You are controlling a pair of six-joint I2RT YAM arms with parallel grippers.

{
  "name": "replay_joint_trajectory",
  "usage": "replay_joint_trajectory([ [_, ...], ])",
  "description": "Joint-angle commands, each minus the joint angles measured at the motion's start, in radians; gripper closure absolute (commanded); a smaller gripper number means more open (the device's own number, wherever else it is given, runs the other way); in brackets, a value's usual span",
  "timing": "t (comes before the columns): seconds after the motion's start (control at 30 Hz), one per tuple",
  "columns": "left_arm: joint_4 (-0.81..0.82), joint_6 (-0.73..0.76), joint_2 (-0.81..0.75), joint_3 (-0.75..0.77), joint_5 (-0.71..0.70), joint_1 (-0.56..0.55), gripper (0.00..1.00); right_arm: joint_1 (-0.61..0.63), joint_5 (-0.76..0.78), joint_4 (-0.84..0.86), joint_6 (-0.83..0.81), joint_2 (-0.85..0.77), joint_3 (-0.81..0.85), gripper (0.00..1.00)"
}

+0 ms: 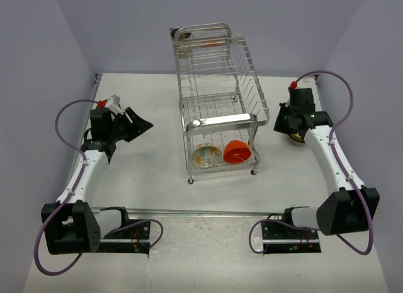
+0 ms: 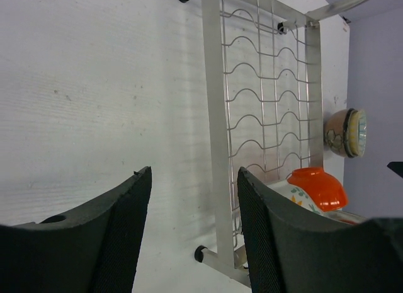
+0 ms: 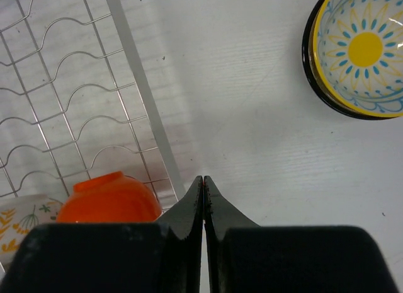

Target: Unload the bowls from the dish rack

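Note:
The dish rack [image 1: 217, 120] stands mid-table, a tall chrome wire frame. Its lower tier holds two bowls on edge: an orange-red bowl [image 1: 237, 152] and, to its left, a pale bowl with a yellow-orange pattern [image 1: 206, 155]. Two nested bowls [image 3: 359, 50], the inner one with a yellow flower inside, sit upright on the table right of the rack. My right gripper [image 3: 203, 179] is shut on nothing, over bare table between these bowls and the rack [image 3: 145, 97]. My left gripper [image 2: 194, 173] hangs open and empty left of the rack's side bar [image 2: 214, 116].
Purple walls close in the table on the left, the back and the right. In the top view the nested bowls are mostly hidden under my right wrist. The orange-red bowl [image 2: 318, 186] shows through the rack wires in the left wrist view.

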Motion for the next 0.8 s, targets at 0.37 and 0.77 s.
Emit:
replay_joint_trajectory([
  [0.37, -0.045, 0.055, -0.014, 0.045, -0.038, -0.009, 0.41, 0.007, -0.056, 0.104, 0.025, -0.198, -0.213, 1.0],
  [0.77, -0.016, 0.046, 0.013, 0.045, -0.034, -0.029, 0.4, 0.108, -0.057, 0.104, 0.093, -0.311, -0.369, 1.0],
])
